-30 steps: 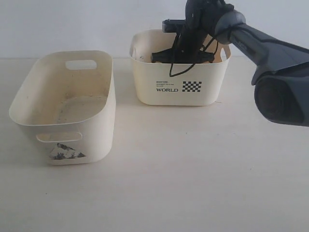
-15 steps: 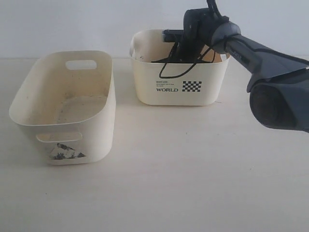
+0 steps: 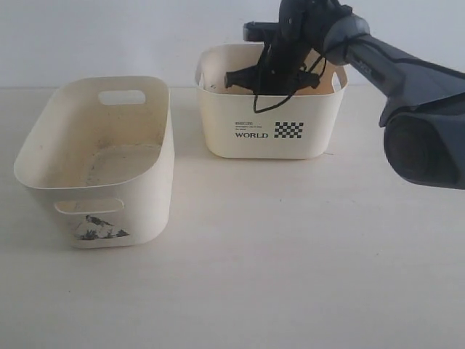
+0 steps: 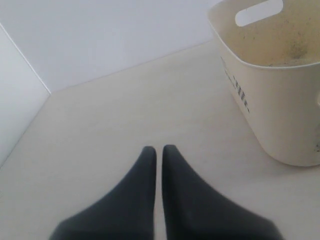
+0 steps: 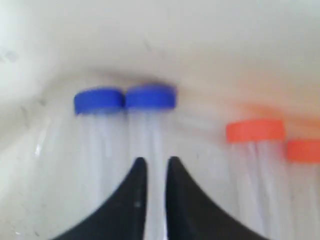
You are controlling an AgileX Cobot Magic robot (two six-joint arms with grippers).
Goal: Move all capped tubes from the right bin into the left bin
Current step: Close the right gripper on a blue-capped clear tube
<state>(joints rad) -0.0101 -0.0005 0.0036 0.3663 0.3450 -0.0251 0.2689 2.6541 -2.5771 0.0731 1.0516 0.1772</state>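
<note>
Capped clear plastic tubes (image 5: 150, 125), blue and orange lids, lie in cream "WORLD" right bin (image 3: 270, 138). right gripper (image 5: 155, 162) dipped inside to pick: jaws closing over a blue one, nothing visibly clamped. left gripper (image 4: 156, 148) jaws together, parked out of the way beside long cream left bin (image 4: 270, 100).

Blue caps (image 5: 150, 96) are seen just beyond the black claw (image 5: 154, 161), orange caps (image 5: 255, 131) off to its side. Black-white checks are printed on the cream right bin (image 3: 320, 131).

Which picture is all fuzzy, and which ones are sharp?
Right wrist view: fuzzy all over, the capped tubes smeared; left wrist view: the left bin crisp, the left gripper soft-edged; exterior view: sharp, evenly lit, the WORLD print on the right bin readable.
</note>
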